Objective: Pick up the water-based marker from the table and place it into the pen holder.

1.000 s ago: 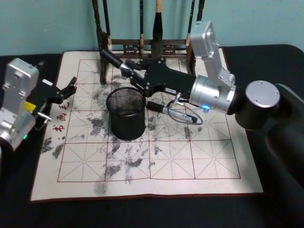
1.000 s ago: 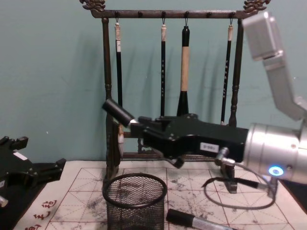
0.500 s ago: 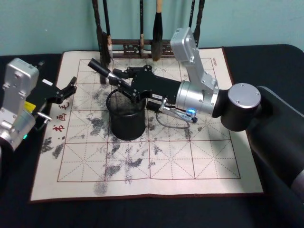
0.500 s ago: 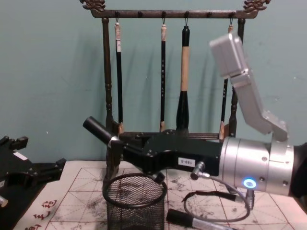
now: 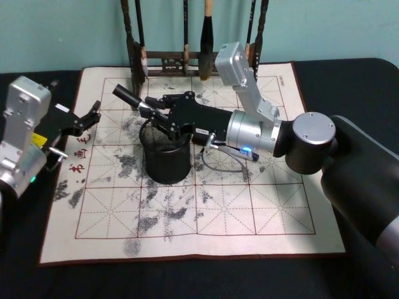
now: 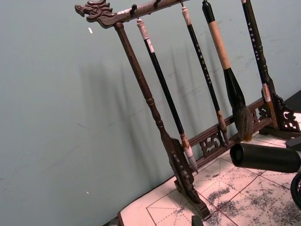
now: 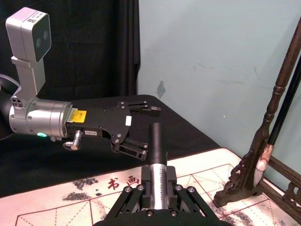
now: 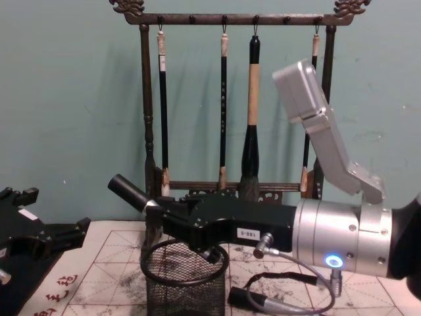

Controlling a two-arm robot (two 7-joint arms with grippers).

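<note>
Right pincer point(image 5: 147, 106), marker point(image 5: 127, 98) in grip, over pen holder point(image 5: 167, 167) rim.

A dark wooden brush rack point(image 8: 146, 99) stands upright before a teal wall point(image 8: 66, 99). Four brushes point(image 8: 253, 85) hang from its top bar, bristles down. A white mat covers the foreground

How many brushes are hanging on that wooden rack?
4, in a row on the wooden rack: slim left brush, second slim brush, thick brush, and right brush partly behind the right arm.
</note>
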